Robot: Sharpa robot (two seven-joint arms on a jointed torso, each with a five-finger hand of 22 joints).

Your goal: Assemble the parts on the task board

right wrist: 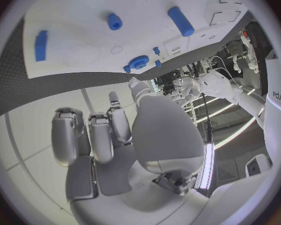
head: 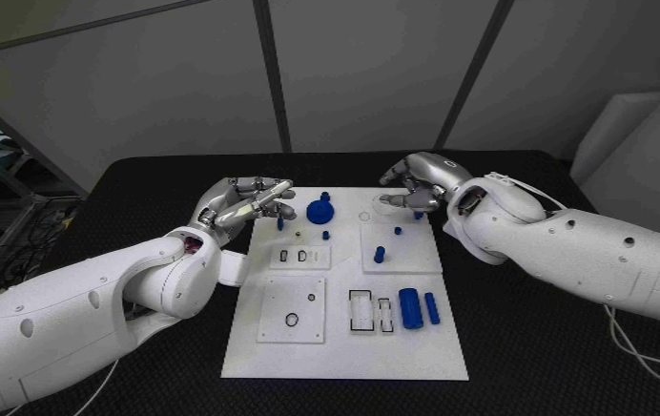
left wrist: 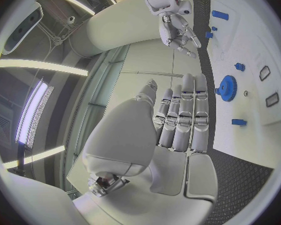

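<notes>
- Both of my hands hover at the far end of the white board (head: 344,344), one at each far corner, and neither holds anything.
- Left hand (head: 248,201) sits over the board's far left corner, fingers stretched out straight and side by side, empty; the wrist view shows them (left wrist: 184,117) extended above the black table (head: 550,359) beside the board's edge.
- Just past my left fingertips, toward the board's middle, stands the blue gear (head: 319,211), with a small blue peg (head: 326,235) near it.
- Right hand (head: 417,187) is at the far right corner, fingers loosely curled, nothing between them as far as I can tell.
- Nearer my body from the right hand lie a small blue stub (head: 396,231) and a short blue pin (head: 379,255).
- Further back toward me lie a thick blue cylinder (head: 410,308) and a slim blue bar (head: 432,308), side by side.
- A black-outlined round hole is in the near left square plate.
</notes>
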